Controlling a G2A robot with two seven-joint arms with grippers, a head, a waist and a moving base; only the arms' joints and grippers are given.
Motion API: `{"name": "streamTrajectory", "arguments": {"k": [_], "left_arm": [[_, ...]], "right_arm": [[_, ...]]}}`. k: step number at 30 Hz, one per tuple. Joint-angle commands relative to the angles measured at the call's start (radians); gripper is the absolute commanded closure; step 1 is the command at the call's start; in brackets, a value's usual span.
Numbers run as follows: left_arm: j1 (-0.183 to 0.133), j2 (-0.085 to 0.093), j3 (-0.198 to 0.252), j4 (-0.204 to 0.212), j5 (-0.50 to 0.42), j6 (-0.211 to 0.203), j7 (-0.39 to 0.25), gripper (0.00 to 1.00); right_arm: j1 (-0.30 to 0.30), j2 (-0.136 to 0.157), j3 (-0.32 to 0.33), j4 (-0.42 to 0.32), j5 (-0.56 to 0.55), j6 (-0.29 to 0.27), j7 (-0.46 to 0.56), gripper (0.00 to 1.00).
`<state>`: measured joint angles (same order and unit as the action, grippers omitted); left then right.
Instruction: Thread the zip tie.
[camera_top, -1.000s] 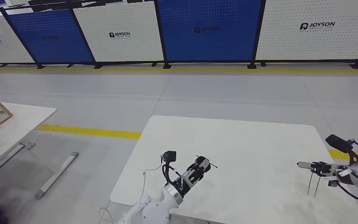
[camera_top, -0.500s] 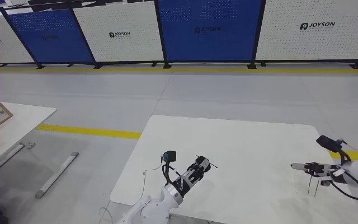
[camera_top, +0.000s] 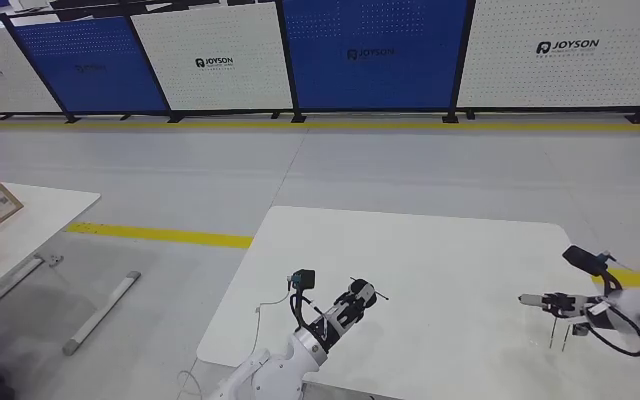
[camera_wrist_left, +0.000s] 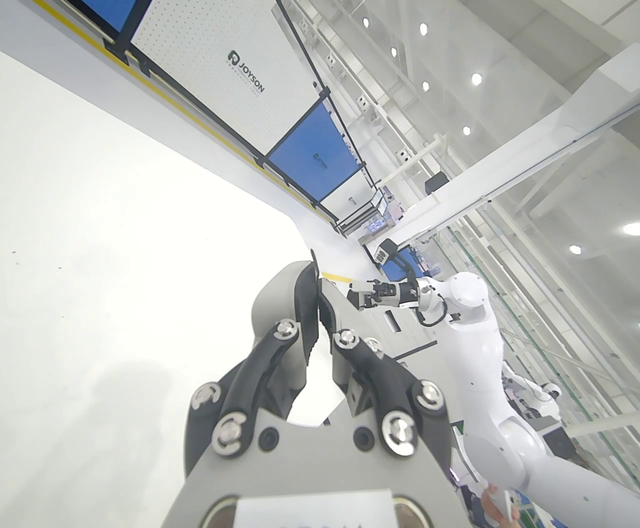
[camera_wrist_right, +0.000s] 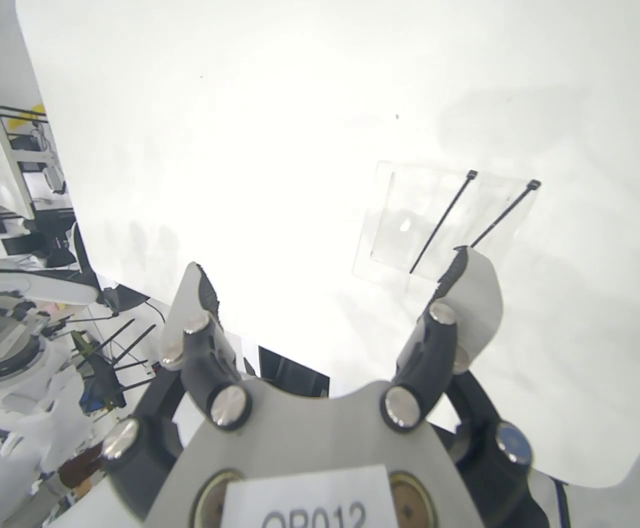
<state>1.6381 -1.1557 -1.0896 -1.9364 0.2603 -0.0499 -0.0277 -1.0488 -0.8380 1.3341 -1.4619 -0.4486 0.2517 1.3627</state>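
Big white worktop (camera_top: 420, 250), nothing fancy. Left pincer (camera_wrist_left: 316, 285) sits near the robot-side edge, fingers pressed together on a thin black zip tie (camera_top: 383, 295) that pokes out at the tip. Right pincer (camera_wrist_right: 330, 262) is spread wide over the worktop's right side, just above a clear plate (camera_wrist_right: 395, 215). Two more zip ties (camera_wrist_right: 442, 222) lie side by side on that plate, not touching each other.

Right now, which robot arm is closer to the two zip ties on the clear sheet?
Right. The right end effector hangs close by the zip ties; the left end effector is far across the table.
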Motion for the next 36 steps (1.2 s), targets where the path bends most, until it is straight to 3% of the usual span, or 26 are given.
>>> {"name": "streamTrajectory", "arguments": {"k": [1,6,14,21,22,23,24,25,26,30,34,36], "left_arm": [[0.000,0.000,0.000,0.000,0.000,0.000,0.000,1.00],[0.000,0.000,0.000,0.000,0.000,0.000,0.000,1.00],[0.000,0.000,0.000,0.000,0.000,0.000,0.000,1.00],[0.000,0.000,0.000,0.000,0.000,0.000,0.000,1.00],[0.000,0.000,0.000,0.000,0.000,0.000,0.000,1.00],[0.000,0.000,0.000,0.000,0.000,0.000,0.000,1.00],[0.000,0.000,0.000,0.000,0.000,0.000,0.000,1.00],[0.000,0.000,0.000,0.000,0.000,0.000,0.000,1.00],[0.000,0.000,0.000,0.000,0.000,0.000,0.000,1.00],[0.000,0.000,0.000,0.000,0.000,0.000,0.000,1.00],[0.000,0.000,0.000,0.000,0.000,0.000,0.000,1.00],[0.000,0.000,0.000,0.000,0.000,0.000,0.000,1.00]], "right_arm": [[0.004,0.000,-0.005,-0.001,-0.012,0.008,0.001,0.00],[0.017,0.004,-0.022,-0.004,-0.062,0.029,0.026,0.00],[0.019,0.003,-0.022,-0.001,-0.053,0.030,0.023,0.00],[-0.020,0.009,-0.005,-0.026,-0.078,0.001,-0.022,0.00],[-0.026,0.011,0.003,-0.032,-0.077,0.001,-0.019,0.12],[-0.031,0.013,0.010,-0.035,-0.078,0.001,-0.018,0.33],[-0.035,0.015,0.015,-0.039,-0.080,0.002,-0.016,0.24],[-0.041,0.017,0.023,-0.042,-0.080,0.000,-0.014,0.34],[-0.045,0.018,0.029,-0.045,-0.079,-0.002,-0.012,0.51],[-0.053,0.022,0.038,-0.051,-0.085,-0.001,0.012,0.57],[-0.038,0.022,0.016,-0.041,-0.098,0.016,0.027,0.70],[-0.029,0.022,0.006,-0.031,-0.097,0.018,0.027,0.70]]}}
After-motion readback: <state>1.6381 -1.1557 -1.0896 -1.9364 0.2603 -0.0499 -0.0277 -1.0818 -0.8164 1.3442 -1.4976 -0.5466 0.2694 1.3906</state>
